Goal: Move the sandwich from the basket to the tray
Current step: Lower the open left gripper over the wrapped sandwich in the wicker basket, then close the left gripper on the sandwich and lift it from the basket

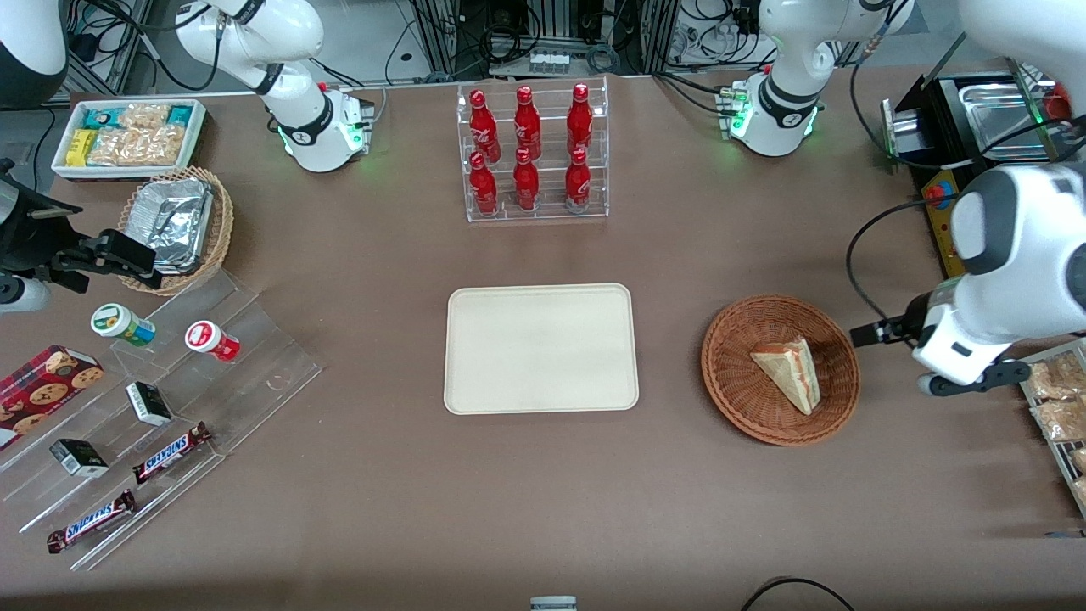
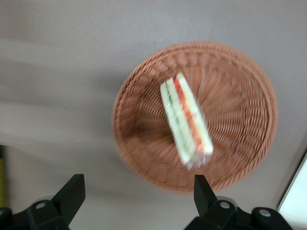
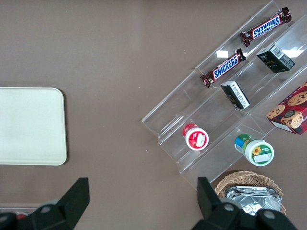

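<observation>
- We see the sandwich (image 1: pixel 791 372) lying in the basket (image 1: pixel 730 373), a pale wedge resting on a narrow side with its tip toward the tray; in the left wrist view its (image 2: pixel 186 120) pink and green filling edge faces the camera.
- In the front view the basket sits at about 3 o'clock from the tray (image 1: pixel 541 348), apart from it, with bare brown surface (image 1: pixel 509 509) between them.
- The tray carries nothing on its cream face.
- Our tool (image 2: pixel 136 196) hangs in the air above the surface beside the basket, toward the working arm's end; in the front view it (image 1: pixel 859 334) points at the basket rim from roughly 3 o'clock of the basket.
- Its two dark fingers (image 2: pixel 72 191) stand wide apart with nothing between them, touching neither the sandwich nor the wicker (image 2: pixel 240 96).
- At about 12 o'clock from the tray stands a clear rack of red bottles (image 1: pixel 533 153), farther from the front camera.
- Toward the parked arm's end we see a clear stepped stand (image 1: pixel 170 407) with two Snickers bars (image 1: pixel 171 452), small dark boxes, two little tubs and a cookie box (image 1: pixel 42 386).
- A lighter wicker basket holding foil containers (image 1: pixel 174 222) and a white bin of snacks (image 1: pixel 129 136) lie farther from the camera at that same end.
</observation>
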`<state>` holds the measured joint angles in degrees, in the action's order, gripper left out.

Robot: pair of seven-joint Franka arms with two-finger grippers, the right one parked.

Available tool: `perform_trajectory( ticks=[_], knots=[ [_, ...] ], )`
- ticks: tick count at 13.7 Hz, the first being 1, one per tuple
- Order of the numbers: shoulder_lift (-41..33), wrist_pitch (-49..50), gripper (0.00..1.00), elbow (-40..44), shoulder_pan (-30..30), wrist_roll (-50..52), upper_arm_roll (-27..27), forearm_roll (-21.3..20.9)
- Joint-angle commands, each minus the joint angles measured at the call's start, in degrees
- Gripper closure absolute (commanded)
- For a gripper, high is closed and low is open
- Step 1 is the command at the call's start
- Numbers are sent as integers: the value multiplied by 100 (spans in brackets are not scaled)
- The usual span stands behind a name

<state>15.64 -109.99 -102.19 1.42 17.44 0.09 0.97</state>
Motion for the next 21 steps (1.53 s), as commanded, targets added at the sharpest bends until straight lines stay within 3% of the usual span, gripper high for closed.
perform_trajectory(
  ticks=[1,3,7,11,16,17,18,19,20,21],
  knots=[
    [61,-785,0,-511,122,1004,53,210],
    [79,-1434,0,-853,139,1592,35,508],
    [141,-1974,0,-1136,569,2334,17,518],
    [193,-1965,0,-1320,658,2308,35,36],
    [544,-2333,1,-1312,667,2395,35,26],
    [623,-2360,7,-1277,676,2413,35,35],
    [668,-2430,23,-1268,676,2422,35,35],
    [677,-2440,58,-1268,676,2422,35,35],
    [677,-2440,83,-1259,667,2422,35,35],
    [685,-2405,100,-1224,676,2413,35,43]
  ],
)
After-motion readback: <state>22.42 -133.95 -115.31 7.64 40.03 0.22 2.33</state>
